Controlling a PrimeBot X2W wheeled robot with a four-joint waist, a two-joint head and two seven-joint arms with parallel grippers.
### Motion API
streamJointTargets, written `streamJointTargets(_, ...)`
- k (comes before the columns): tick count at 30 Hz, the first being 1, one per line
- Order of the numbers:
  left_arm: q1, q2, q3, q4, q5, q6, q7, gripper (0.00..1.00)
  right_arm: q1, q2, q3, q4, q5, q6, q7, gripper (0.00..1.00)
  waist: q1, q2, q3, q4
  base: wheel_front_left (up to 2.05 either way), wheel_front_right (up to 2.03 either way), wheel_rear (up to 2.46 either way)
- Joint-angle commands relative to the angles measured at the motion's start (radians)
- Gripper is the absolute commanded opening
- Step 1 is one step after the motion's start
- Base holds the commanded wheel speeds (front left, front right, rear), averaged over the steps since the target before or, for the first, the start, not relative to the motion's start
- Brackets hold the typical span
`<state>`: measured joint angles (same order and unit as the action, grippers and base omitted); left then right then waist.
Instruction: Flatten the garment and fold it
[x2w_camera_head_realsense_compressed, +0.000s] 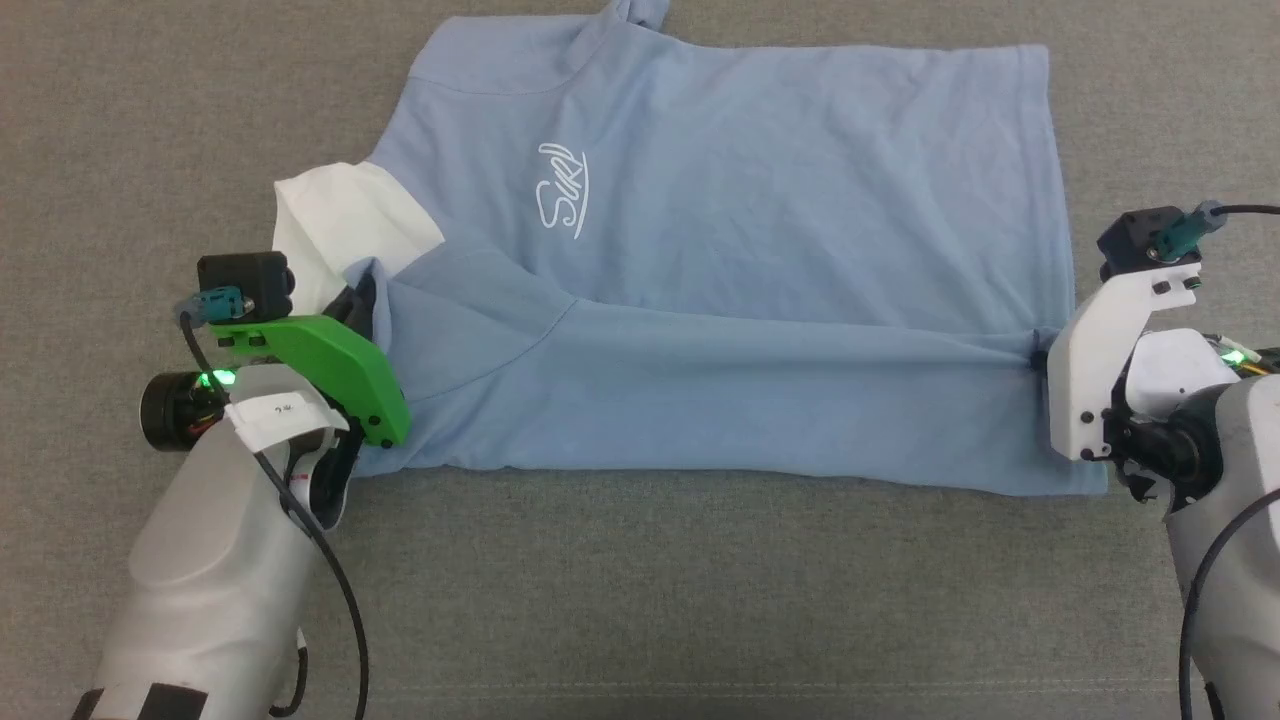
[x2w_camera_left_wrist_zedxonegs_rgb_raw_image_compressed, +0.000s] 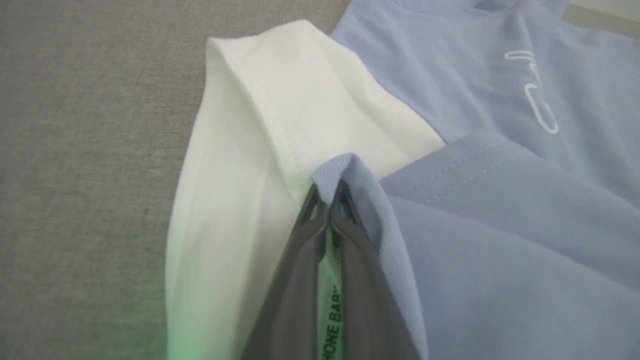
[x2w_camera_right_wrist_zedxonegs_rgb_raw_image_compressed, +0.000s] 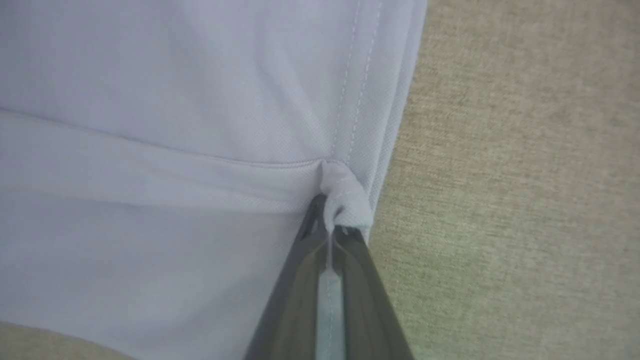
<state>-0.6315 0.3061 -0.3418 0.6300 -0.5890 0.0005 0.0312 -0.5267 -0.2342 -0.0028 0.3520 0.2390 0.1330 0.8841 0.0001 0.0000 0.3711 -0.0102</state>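
The garment (x2w_camera_head_realsense_compressed: 720, 210), a light blue polo shirt with a white script logo (x2w_camera_head_realsense_compressed: 562, 190), lies across the grey surface with its near long side folded over onto the body. Its white collar (x2w_camera_head_realsense_compressed: 345, 220) pokes out at the left end. My left gripper (x2w_camera_head_realsense_compressed: 368, 292) is shut on a pinch of blue cloth at the shoulder beside the collar (x2w_camera_left_wrist_zedxonegs_rgb_raw_image_compressed: 280, 100); the wrist view shows the fold (x2w_camera_left_wrist_zedxonegs_rgb_raw_image_compressed: 336, 172) clamped between its fingertips (x2w_camera_left_wrist_zedxonegs_rgb_raw_image_compressed: 327, 200). My right gripper (x2w_camera_head_realsense_compressed: 1040, 355) is shut on a bunched bit of the hem (x2w_camera_right_wrist_zedxonegs_rgb_raw_image_compressed: 345, 197) at the shirt's right end.
The shirt rests on a grey woven surface (x2w_camera_head_realsense_compressed: 650, 600) that runs out on every side. My pale forearms come in from the lower left (x2w_camera_head_realsense_compressed: 210, 560) and lower right (x2w_camera_head_realsense_compressed: 1225, 500), each with a dark cable.
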Motion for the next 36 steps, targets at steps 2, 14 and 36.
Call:
streamJointTargets(2, -0.018, -0.004, -0.008, 0.033, 0.010, -0.006, -0.022, 0.45, 0.035, 0.007, -0.003, 0.053, -0.010, -0.002, 0.016, 0.43, -0.0001, 0.0000, -0.022, 0.003, 0.00, 0.00, 0.00)
streamJointTargets(14, 0.010, 0.008, 0.048, 0.069, -0.021, 0.011, -0.159, 1.00, 0.117, 0.049, -0.160, -0.017, 0.026, -0.002, -0.229, 1.00, -0.0001, 0.0000, -0.213, 0.019, 0.00, 0.00, 0.00)
streamJointTargets(36, 0.635, -0.061, 0.186, -0.410, 0.086, 0.071, -0.293, 1.00, 0.532, 0.109, -0.208, -0.219, 0.087, -0.002, -0.547, 1.00, -0.0001, 0.0000, -0.371, 0.036, 0.00, 0.00, 0.00)
